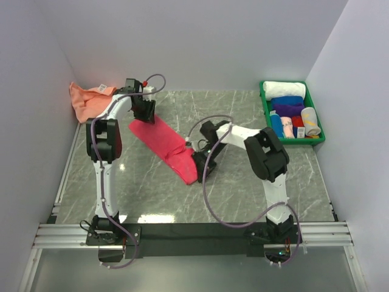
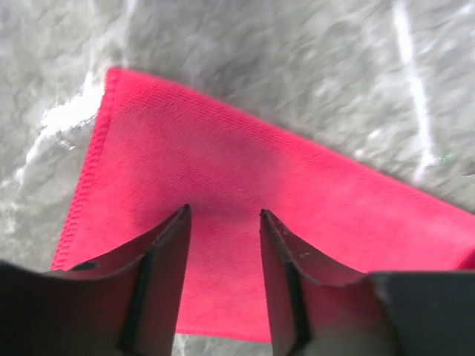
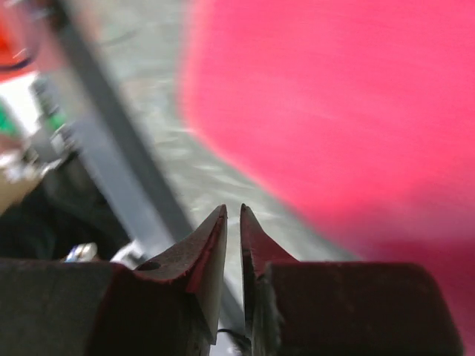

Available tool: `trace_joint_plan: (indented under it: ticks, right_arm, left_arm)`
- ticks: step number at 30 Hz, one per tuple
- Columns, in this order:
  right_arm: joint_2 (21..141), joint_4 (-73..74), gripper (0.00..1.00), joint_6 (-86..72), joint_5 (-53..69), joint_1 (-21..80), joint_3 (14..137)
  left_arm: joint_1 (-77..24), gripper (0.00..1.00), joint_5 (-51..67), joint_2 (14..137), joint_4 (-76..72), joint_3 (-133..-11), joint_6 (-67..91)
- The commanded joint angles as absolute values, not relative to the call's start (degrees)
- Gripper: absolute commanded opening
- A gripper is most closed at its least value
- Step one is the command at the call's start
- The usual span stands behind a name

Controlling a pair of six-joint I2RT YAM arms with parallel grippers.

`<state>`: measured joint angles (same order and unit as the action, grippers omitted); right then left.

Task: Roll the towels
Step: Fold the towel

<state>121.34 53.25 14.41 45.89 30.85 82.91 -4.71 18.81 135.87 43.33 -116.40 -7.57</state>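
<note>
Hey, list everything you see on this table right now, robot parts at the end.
crimson pink towel: one, spread flat, table centre
salmon orange towel: one, crumpled, far-left corner
rolled towels: roughly seven, white, blue, purple, pink, red, cream, inside the tray
tray: one, green, far-right edge
table: one, grey marble pattern
arms: two, white and black, bolted at near edge
left pincer: one, dark, over the crimson towel's far end
right pincer: one, dark, at its near end
</note>
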Motion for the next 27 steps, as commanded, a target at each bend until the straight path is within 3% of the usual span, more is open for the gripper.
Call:
trace_joint_plan:
  ticks: [1, 6, 10, 20, 27]
  right_arm:
    - [115.49, 56.16, 0.2, 15.82, 57.04, 30.42, 85.6]
    - [111.54, 52.48, 0.23, 13.63, 51.0, 25.49, 84.47]
    - [112.49, 48.35, 0.23, 12.83, 44.39, 25.23, 83.94]
    - [121.72, 43.95, 0.2, 10.73, 39.29, 26.1, 85.96]
    - [121.38, 37.19, 0.18, 4.23, 44.72, 30.14, 78.67]
  left_arm:
    - [-5.01, 0.5, 22.94, 129.4, 41.06, -114.04, -5.63]
    - [-5.1, 0.48, 20.74, 117.18, 37.26, -102.06, -1.94]
    - [-5.54, 0.45, 19.87, 115.66, 37.53, -95.82, -0.97]
    - [-5.98, 0.41, 18.64, 125.41, 37.0, -97.03, -0.35]
    - [-7.47, 0.37, 20.56, 132.88, 37.09, -102.82, -1.75]
